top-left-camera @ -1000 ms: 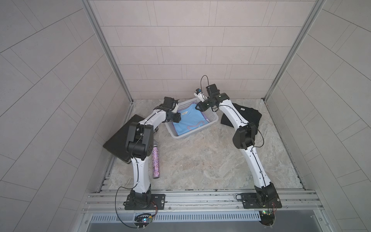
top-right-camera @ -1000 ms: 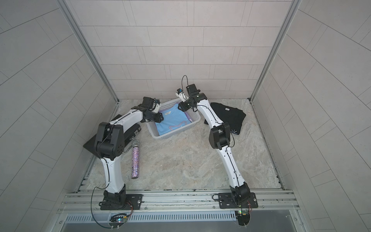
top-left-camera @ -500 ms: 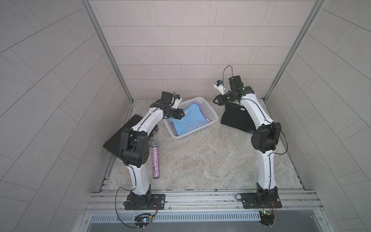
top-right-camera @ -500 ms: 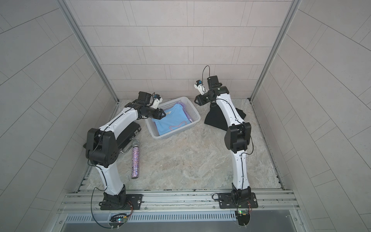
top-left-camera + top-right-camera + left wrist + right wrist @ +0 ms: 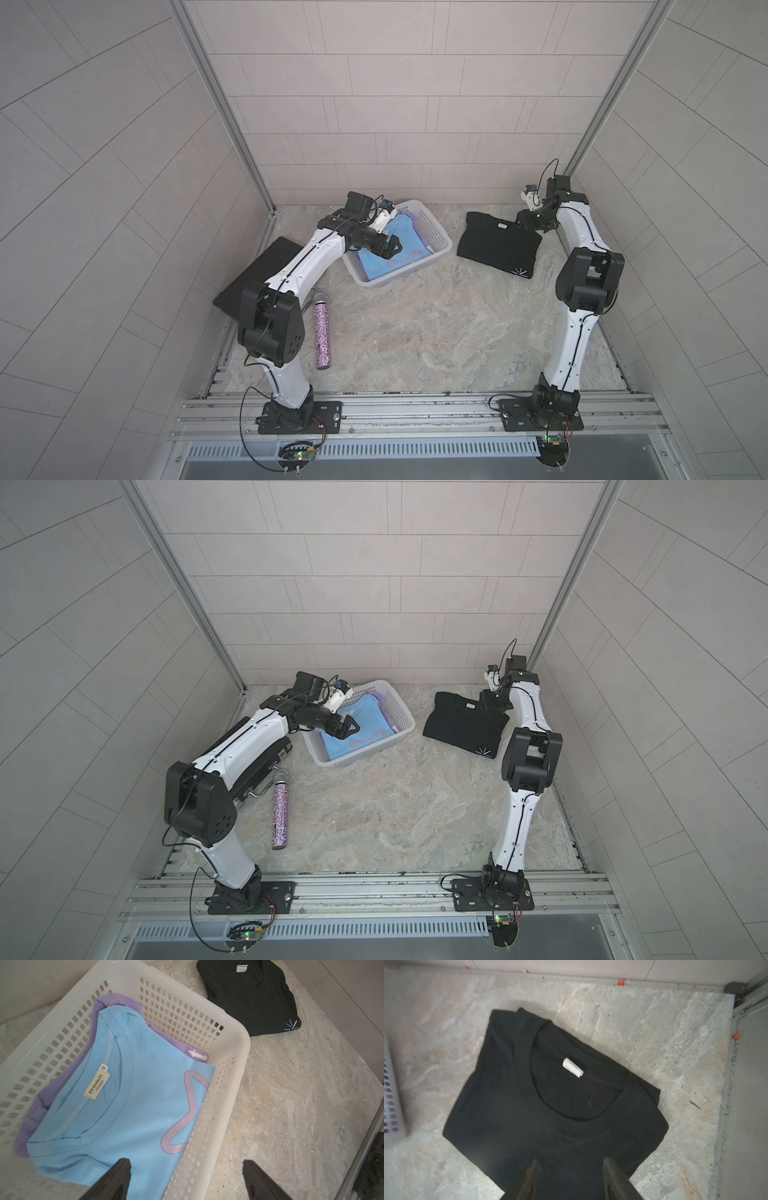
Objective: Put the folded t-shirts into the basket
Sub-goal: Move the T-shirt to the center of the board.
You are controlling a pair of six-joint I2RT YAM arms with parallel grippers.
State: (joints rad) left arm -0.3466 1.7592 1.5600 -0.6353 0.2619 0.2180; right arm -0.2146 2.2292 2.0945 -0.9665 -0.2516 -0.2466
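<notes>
The white basket (image 5: 440,245) (image 5: 405,725) (image 5: 239,1043) holds a light blue folded t-shirt (image 5: 411,237) (image 5: 370,712) (image 5: 128,1105) lying on a lilac one (image 5: 116,1001). My left gripper (image 5: 390,245) (image 5: 349,727) (image 5: 185,1161) hovers over the basket's near side, open wide and holding nothing. A black folded t-shirt (image 5: 494,245) (image 5: 461,725) (image 5: 550,1105) lies flat on the table to the right of the basket. My right gripper (image 5: 528,218) (image 5: 490,700) (image 5: 570,1160) is open just above this shirt's far right edge, near the collar.
A flat black hard case (image 5: 257,274) (image 5: 266,766) lies at the left wall, partly under my left arm. A glittery microphone (image 5: 322,332) (image 5: 279,812) lies beside it. The back wall and the right side rail stand close to my right gripper.
My right arm swung from the basket over to the black shirt. My left gripper opened wide and rose and moved right; the light blue shirt now lies free in the basket.
</notes>
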